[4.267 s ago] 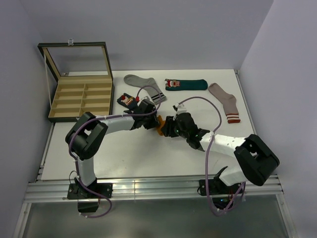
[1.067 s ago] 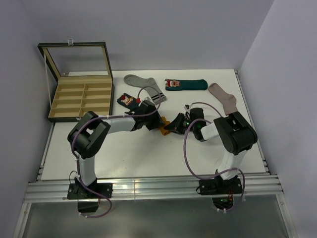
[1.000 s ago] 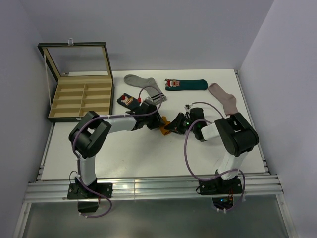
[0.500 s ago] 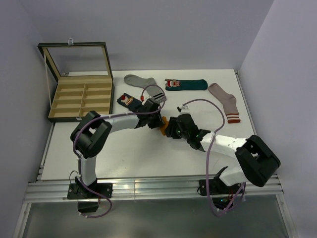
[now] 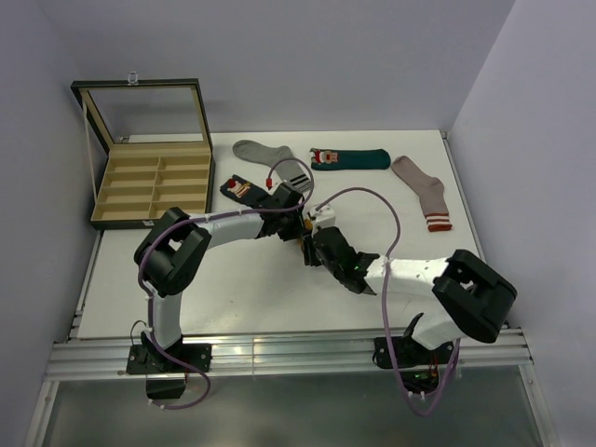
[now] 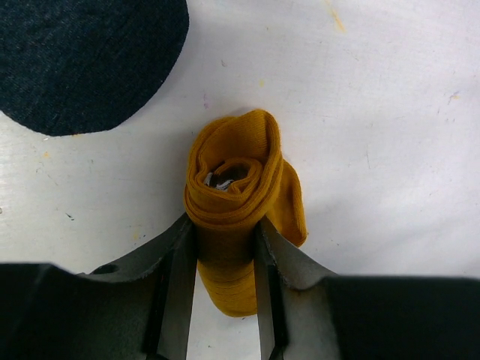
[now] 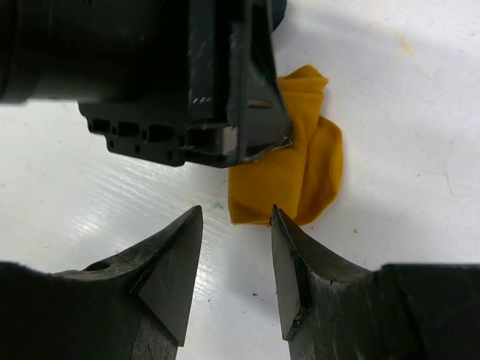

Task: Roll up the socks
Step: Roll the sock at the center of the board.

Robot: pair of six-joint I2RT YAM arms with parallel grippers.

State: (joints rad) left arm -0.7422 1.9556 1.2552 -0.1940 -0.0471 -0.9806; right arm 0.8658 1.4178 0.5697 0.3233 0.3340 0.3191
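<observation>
The left gripper (image 6: 225,229) kept its jaws clamped on the rolled mustard sock (image 6: 238,176) while the right gripper (image 7: 236,217), jaws apart, swung to its 5 o'clock, the roll likely finished.

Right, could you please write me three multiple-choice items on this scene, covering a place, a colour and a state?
1. Where on the table is the compartment box? A far left; B far right; C centre.
2. What colour is the sock in the left gripper? A grey; B mustard; C teal.
3. How is the right gripper? A open; B shut on the sock; C shut on nothing.
Answers: 1 A, it stands by the left edge; 2 B, the jaws pinch a mustard roll; 3 A, its jaws stand apart.
</observation>
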